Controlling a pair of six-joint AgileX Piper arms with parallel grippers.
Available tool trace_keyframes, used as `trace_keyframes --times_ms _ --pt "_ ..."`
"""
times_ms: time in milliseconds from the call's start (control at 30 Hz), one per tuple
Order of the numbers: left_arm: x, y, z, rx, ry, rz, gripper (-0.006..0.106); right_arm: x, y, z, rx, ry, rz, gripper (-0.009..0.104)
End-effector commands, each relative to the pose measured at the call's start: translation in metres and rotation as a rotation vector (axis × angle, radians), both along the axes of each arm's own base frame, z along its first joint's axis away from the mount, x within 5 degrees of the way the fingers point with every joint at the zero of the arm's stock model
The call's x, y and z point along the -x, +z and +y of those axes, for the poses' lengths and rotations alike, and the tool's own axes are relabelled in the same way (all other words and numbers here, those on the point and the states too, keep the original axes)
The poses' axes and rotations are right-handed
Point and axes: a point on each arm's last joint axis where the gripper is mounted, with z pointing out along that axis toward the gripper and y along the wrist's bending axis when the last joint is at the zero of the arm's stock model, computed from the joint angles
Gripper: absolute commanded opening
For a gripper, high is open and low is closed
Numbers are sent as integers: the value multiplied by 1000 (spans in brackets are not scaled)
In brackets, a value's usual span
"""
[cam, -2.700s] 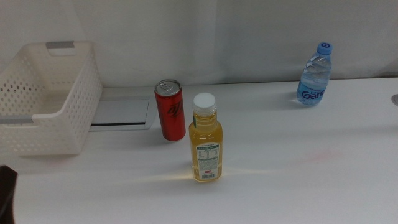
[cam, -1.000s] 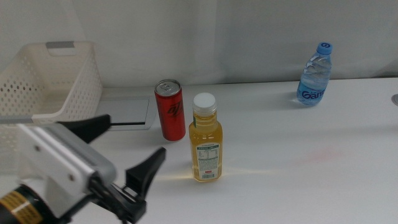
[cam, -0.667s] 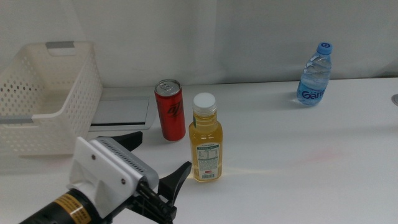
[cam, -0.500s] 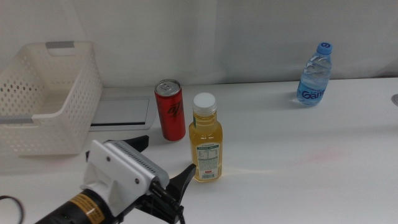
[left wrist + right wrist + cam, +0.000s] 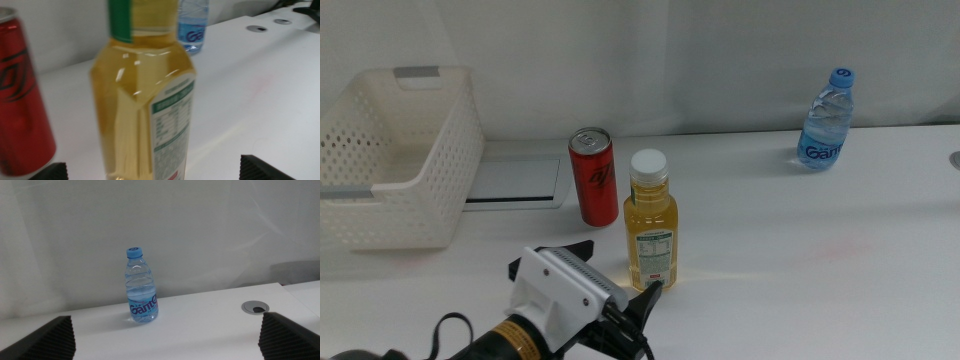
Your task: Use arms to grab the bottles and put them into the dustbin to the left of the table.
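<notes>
- Since a moment ago, advanced across the bench [image 5: 820, 290] toward the juice bottle [image 5: 650, 225]: left end effector [image 5: 617, 279], now low at the near edge, jaws spread wide, one tip just beside the bottle's base, the other toward the red can [image 5: 593, 176].
- Standing at the far left, apart from all three containers: white perforated dustbin [image 5: 395, 160], with a grey panel [image 5: 515, 182] set into the bench beside it.
- Upright near the middle, white cap on: juice bottle, filling the left wrist view [image 5: 145, 100] between the wide jaws, not gripped.
- Upright just behind and left of the juice bottle, close but apart: red can, also seen in the left wrist view [image 5: 22, 95].
- Far back on the right, well away from the others: small water bottle [image 5: 825, 120], blue cap on.
- Waiting out of the middle view: right end effector [image 5: 165, 340], jaws set wide, facing the water bottle [image 5: 140, 287] from a distance.
</notes>
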Motion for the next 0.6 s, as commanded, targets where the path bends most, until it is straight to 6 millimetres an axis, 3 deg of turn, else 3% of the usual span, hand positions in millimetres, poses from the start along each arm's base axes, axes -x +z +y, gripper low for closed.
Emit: trace_keyframes --times_ms 0,567 --pt "-5 -1 -8 33 -23 -27 89 0 -1 0 12 -4 -5 103" --pt "-53 -11 -47 123 0 -6 89 0 -1 0 12 -4 -5 103"
